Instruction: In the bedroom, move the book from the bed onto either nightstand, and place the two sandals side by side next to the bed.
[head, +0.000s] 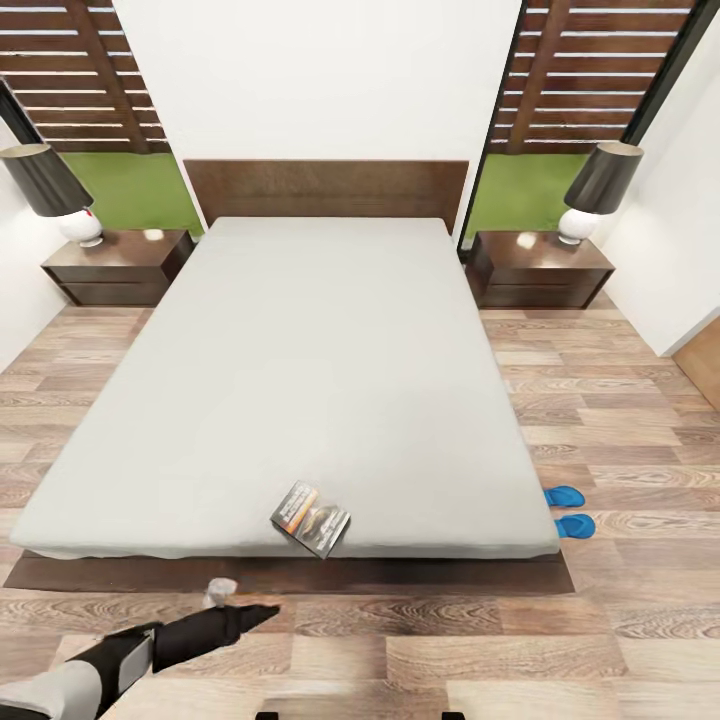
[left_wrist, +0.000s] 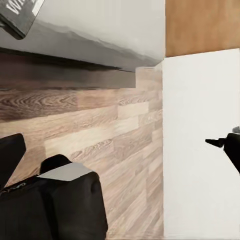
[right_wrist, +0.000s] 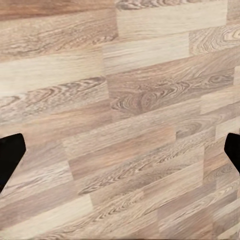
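The book (head: 311, 519) lies on the grey mattress of the bed (head: 300, 380), at its near edge; its corner also shows in the left wrist view (left_wrist: 17, 15). Two blue sandals (head: 565, 495) (head: 576, 525) sit together on the floor by the bed's near right corner. A dark nightstand stands on each side of the headboard, left (head: 120, 262) and right (head: 540, 268). My left gripper (head: 250, 612) hovers over the floor just short of the bed's foot, below and left of the book, open (left_wrist: 117, 150) and empty. My right gripper (right_wrist: 120, 152) is open over bare floor planks.
Each nightstand carries a lamp with a black shade (head: 45, 180) (head: 603, 178). White walls close in at the left and right, with a wooden door (head: 700, 360) at the right. Wood floor runs along both sides and the foot of the bed.
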